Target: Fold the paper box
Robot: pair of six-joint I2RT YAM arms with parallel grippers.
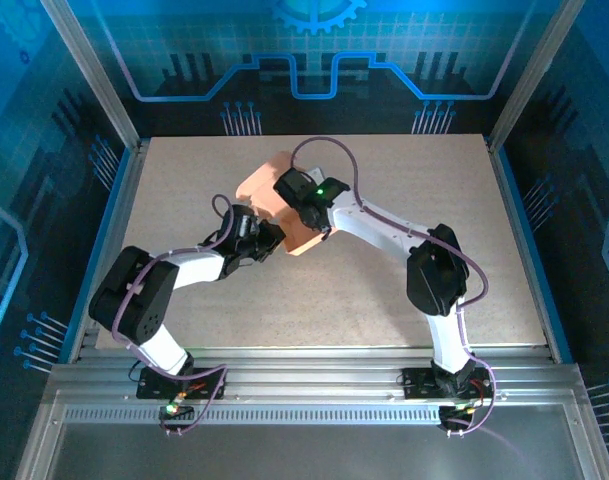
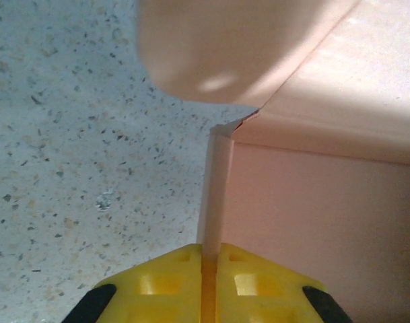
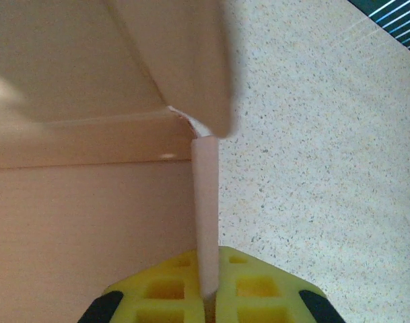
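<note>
Pt of paper box (image 1: 256, 185) hidden under right arm (image 1: 374, 220); flap (image 2: 211, 47) blurred, cropped at top.

My fingers (image 2: 157, 282) are bright yellow, the paper box (image 2: 312, 222) plain salmon-pink, the bench (image 2: 70, 134) pale with dark speckles.

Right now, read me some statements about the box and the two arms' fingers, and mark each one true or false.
1. The left fingers pinch a thin cardboard edge of the paper box. True.
2. The right fingers hang wide open with nothing between them. False: they are shut on a thin panel edge of the box.
3. The box lies flat and untouched at the near edge of the table. False: it is toward the middle, partly folded, with both arms holding it.
4. The table surface is pale and speckled. True.
</note>
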